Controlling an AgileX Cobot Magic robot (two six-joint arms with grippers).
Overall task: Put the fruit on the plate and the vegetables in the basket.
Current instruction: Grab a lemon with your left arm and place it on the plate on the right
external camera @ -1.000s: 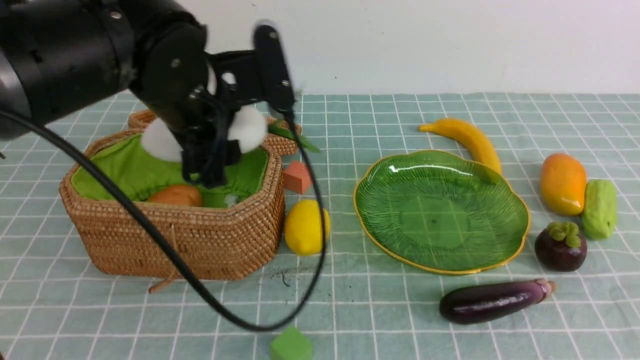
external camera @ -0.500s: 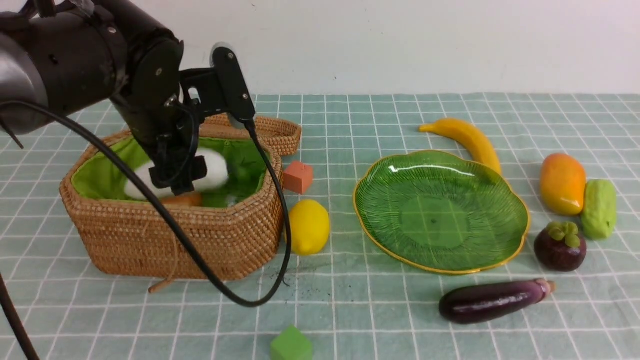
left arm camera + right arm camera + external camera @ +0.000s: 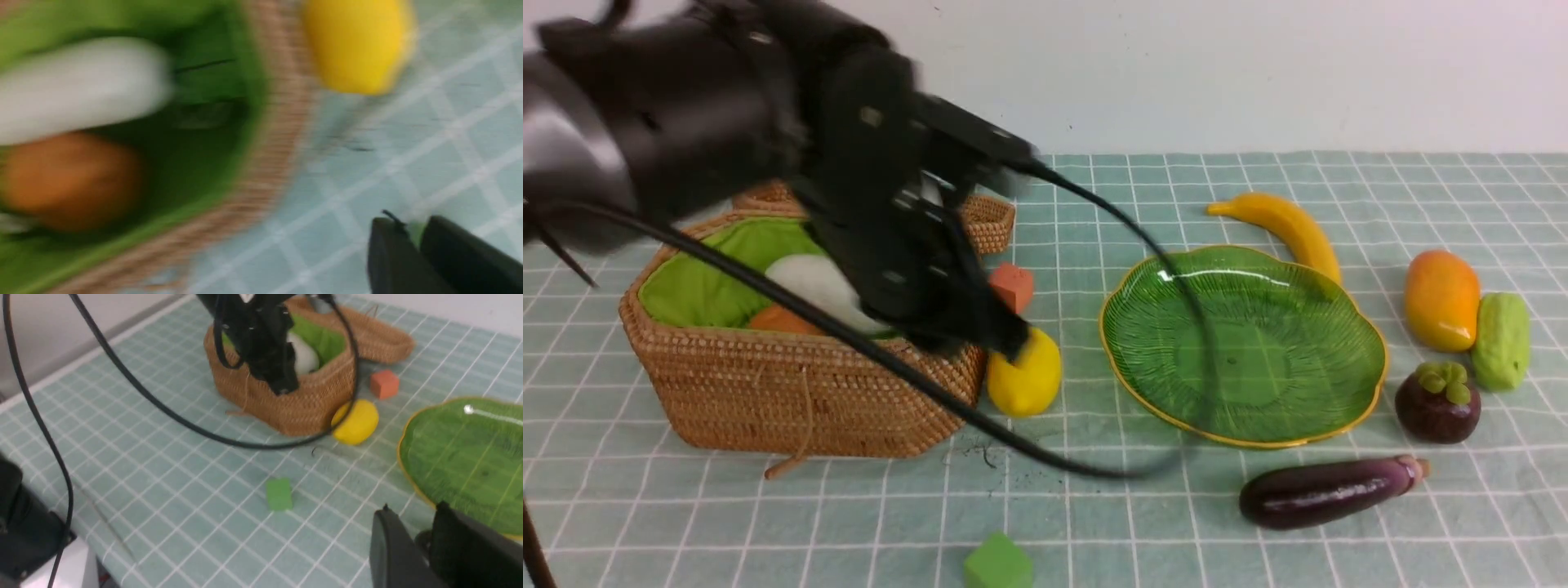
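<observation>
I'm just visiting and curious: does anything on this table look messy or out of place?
Mostly tidy. Dark scuff marks stain the cloth near the lemon, and a loose strand sticks out under the basket.

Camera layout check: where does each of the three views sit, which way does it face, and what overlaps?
Front view: between the arms, facing forward over the checked teal tablecloth to the white wall; the left arm fills its upper left.
Left wrist view: on the left arm, looking down at the brown woven wicker basket and glossy yellow lemon; left gripper shows, blurred.
Right wrist view: on the right arm, facing across the tablecloth toward the basket; right gripper shows.
Shared: all three see basket and lemon.
</observation>
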